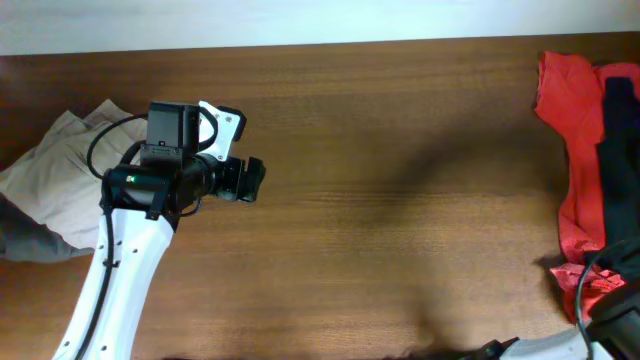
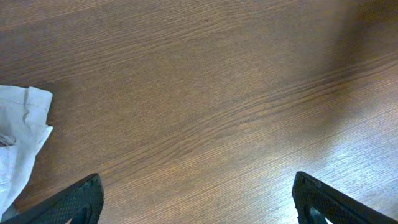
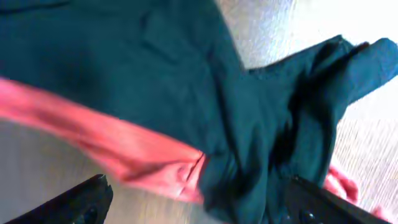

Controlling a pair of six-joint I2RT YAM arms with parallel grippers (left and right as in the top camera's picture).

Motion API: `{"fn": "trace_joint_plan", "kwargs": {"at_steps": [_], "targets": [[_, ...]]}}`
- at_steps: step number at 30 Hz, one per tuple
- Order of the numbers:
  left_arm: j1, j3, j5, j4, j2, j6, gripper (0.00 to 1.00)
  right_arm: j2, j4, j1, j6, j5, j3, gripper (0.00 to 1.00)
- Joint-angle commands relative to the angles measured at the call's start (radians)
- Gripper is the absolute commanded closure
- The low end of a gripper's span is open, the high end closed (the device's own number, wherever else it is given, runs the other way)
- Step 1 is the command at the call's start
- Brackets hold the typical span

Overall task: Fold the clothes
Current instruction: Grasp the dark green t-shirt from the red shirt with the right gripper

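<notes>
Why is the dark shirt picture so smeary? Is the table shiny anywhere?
Right wrist view: the black T-shirt and red garment are blurred, soft-edged. Left wrist view: sharp grain, pale glare on the table at lower right. Overhead view: a soft shadow darkens the table's middle.

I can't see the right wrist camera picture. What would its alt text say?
A crumpled dark T-shirt lies over a bright red garment, filling most of the view. Two black fingertips of the right hand sit wide apart at the bottom corners.
</notes>
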Motion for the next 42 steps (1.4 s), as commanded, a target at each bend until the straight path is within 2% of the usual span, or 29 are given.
{"fn": "trace_joint_plan", "kwargs": {"at_steps": [1,9,14,16,23,26,34,35,37,42], "targets": [[-0.002,0.022,0.001,0.005,0.005,-0.010,0.03,0.068,0.037,-0.005,-0.023,0.065,0.014,0.06],[-0.003,0.022,0.001,0.005,0.005,-0.010,0.03,0.151,0.099,-0.005,-0.105,0.041,0.014,0.07],[-0.003,0.022,0.001,0.006,0.006,-0.009,0.03,0.198,0.093,-0.007,-0.100,0.171,0.008,0.11],[-0.003,0.022,0.001,0.005,0.006,-0.009,0.03,0.235,0.093,-0.018,-0.100,0.148,0.007,0.22],[-0.003,0.022,0.001,0.008,0.006,-0.009,0.02,0.248,0.089,-0.025,-0.101,0.083,0.024,0.78],[-0.003,0.022,0.001,0.009,0.006,-0.009,0.01,0.209,0.063,-0.023,-0.100,0.018,0.061,0.95],[-0.003,0.022,0.008,0.009,0.006,-0.010,0.01,-0.035,0.019,0.038,-0.080,-0.295,0.174,0.96],[-0.003,0.022,0.008,0.009,0.006,-0.010,0.01,-0.120,0.019,0.086,-0.109,-0.374,0.197,0.96],[-0.003,0.022,0.006,0.013,0.006,-0.008,0.01,-0.210,0.019,0.161,-0.121,-0.403,0.213,0.96],[-0.002,0.022,-0.026,0.034,0.005,-0.009,0.01,-0.364,0.007,0.435,-0.157,-0.318,0.218,0.96]]}}
